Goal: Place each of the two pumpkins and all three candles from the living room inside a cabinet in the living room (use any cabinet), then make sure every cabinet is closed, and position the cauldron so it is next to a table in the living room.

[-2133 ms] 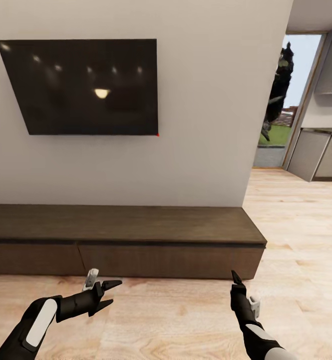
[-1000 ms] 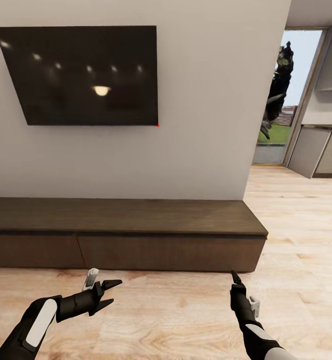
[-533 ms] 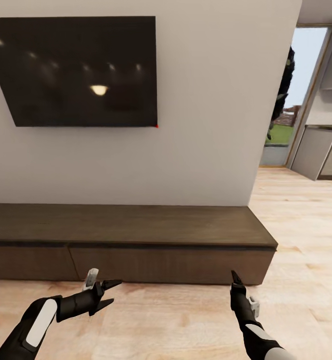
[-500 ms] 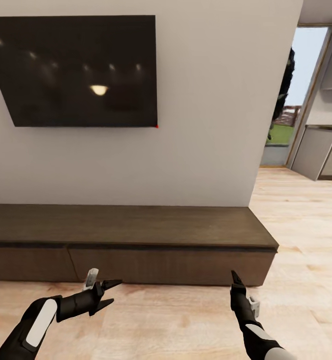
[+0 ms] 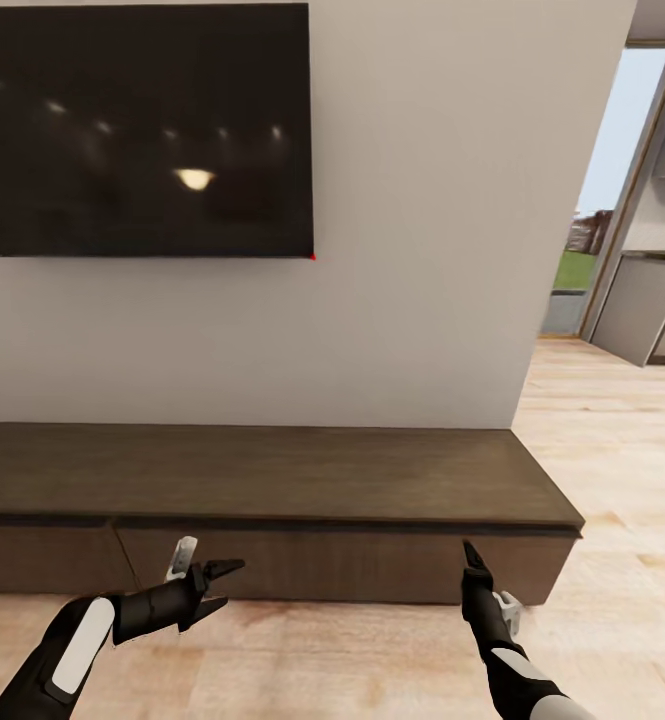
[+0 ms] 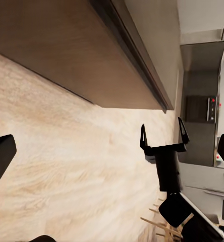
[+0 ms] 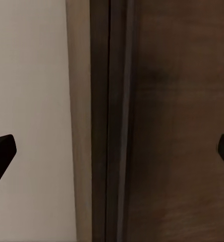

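The cabinet (image 5: 272,500) stands against the white wall (image 5: 412,250), directly ahead of the robot in the head view. It is a long, low, dark-brown unit. Both drawer fronts are flush and closed, with a vertical seam between them toward the left of the view. The cabinet top carries nothing. A dark TV (image 5: 142,130) hangs on the wall above the left part of the cabinet.

The left hand (image 5: 212,585) is held low over the wood floor (image 5: 622,430), just in front of the cabinet's lower edge. Its fingers are spread apart and hold nothing. In the left wrist view, two dark fingertips show at opposite frame edges, with the cabinet front (image 6: 66,50) and floor beyond them.

The right hand (image 5: 469,556) is held low near the right end of the cabinet, pointing up toward the drawer front. In the left wrist view, the right hand (image 6: 162,138) shows both fingers apart, with nothing between them. In the right wrist view, the two fingertips (image 7: 3,151) sit at opposite frame edges, well apart. That view looks closely at the cabinet (image 7: 177,121), where the dark gap under its top meets the drawer front.

At the right of the head view, an opening leads to a kitchen with grey units (image 5: 642,320).
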{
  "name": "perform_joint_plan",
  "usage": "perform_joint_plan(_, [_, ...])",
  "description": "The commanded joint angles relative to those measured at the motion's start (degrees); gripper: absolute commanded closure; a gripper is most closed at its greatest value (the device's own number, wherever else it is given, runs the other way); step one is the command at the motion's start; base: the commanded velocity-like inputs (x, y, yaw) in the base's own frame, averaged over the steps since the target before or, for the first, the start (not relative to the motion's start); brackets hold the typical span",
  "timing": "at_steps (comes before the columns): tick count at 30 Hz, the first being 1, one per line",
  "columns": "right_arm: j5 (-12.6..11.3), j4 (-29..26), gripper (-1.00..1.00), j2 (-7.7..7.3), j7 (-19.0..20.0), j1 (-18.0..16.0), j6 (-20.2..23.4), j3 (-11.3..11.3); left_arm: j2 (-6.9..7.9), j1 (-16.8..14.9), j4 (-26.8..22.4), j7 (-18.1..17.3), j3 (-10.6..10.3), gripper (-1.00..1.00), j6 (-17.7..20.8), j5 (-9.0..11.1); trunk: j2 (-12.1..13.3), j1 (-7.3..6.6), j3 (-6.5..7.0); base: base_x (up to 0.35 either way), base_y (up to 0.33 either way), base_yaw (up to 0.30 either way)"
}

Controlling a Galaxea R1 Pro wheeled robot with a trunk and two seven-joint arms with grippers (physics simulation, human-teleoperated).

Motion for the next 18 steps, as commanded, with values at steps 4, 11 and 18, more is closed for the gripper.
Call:
perform_joint_plan(4, [0.0,0.0,-1.0,0.0,0.0,0.0,0.0,0.0,0.0,0.0,0.0,0.0,0.0,-1.0,0.0,0.0,0.0,0.0,0.0,0.177,0.0,0.0])
perform_joint_plan(11, [0.0,0.0,-1.0,0.0,0.0,0.0,0.0,0.0,0.16,0.0,0.0,-0.2,0.1,-1.0,0.0,0.1,0.0,0.0,0.0,0.03,0.0,0.0])
perform_joint_plan(18, [0.1,0.0,-1.0,-0.48,0.1,0.0,0.2,0.0,0.19,0.0,0.4,-3.4,-0.1,-1.0,0.0,0.2,-2.8,1.54,-1.26,0.001,0.0,0.0])
